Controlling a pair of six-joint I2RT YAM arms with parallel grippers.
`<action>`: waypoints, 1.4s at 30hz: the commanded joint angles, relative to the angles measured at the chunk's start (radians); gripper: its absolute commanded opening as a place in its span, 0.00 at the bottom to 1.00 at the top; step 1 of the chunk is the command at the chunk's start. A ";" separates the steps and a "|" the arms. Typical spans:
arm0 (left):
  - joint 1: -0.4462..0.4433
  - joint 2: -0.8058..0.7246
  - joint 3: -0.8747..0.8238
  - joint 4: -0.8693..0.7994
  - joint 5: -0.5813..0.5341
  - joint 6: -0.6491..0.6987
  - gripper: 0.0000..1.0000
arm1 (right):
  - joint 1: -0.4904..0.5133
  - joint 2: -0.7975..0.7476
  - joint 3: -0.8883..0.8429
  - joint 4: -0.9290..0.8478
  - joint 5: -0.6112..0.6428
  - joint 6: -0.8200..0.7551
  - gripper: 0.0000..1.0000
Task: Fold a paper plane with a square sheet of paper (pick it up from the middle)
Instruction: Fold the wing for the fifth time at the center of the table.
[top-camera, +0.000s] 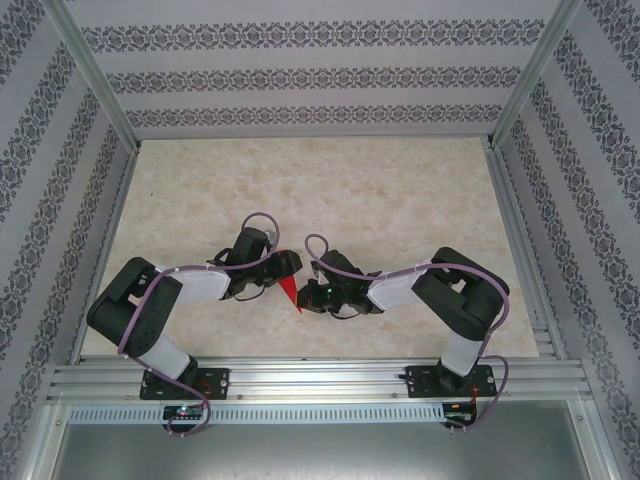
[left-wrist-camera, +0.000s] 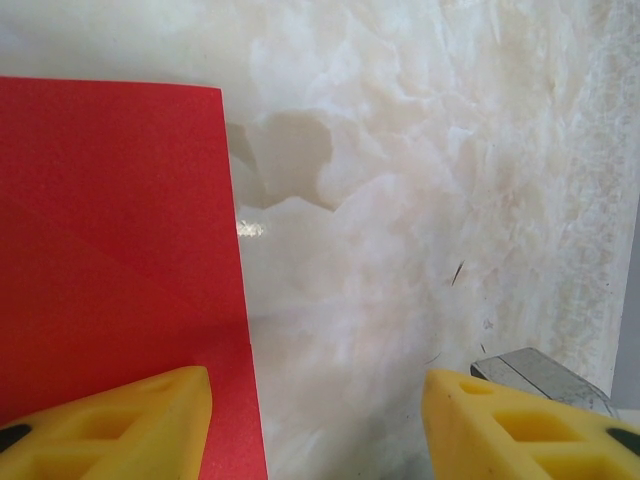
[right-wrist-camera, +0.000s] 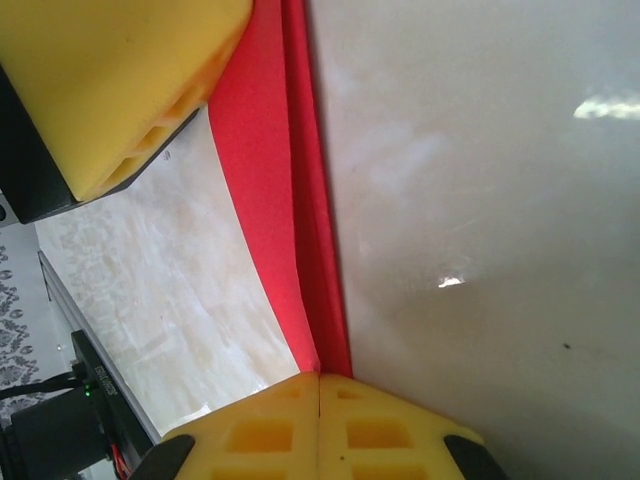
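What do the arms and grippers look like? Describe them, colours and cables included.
The left arm and right arm are built of white and black links, with mauve cables looping along them. The left gripper and right gripper have black bodies and yellow fingers moulded with rectangular recesses.

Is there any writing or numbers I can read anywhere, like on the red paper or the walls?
No words or numbers can be read.
The red paper is plain, with no writing.
The walls have a flowery pattern, not letters.
The small boards by the arm bases are too small to read.
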 joint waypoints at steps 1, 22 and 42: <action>0.011 0.035 0.010 -0.055 -0.005 0.012 0.59 | -0.003 -0.018 -0.043 -0.152 0.035 0.001 0.09; 0.011 0.060 0.027 -0.062 0.004 0.013 0.58 | 0.025 0.022 0.025 -0.463 0.185 -0.024 0.01; 0.011 0.085 0.038 -0.071 0.016 0.014 0.57 | 0.025 -0.112 0.069 -0.051 0.052 0.017 0.05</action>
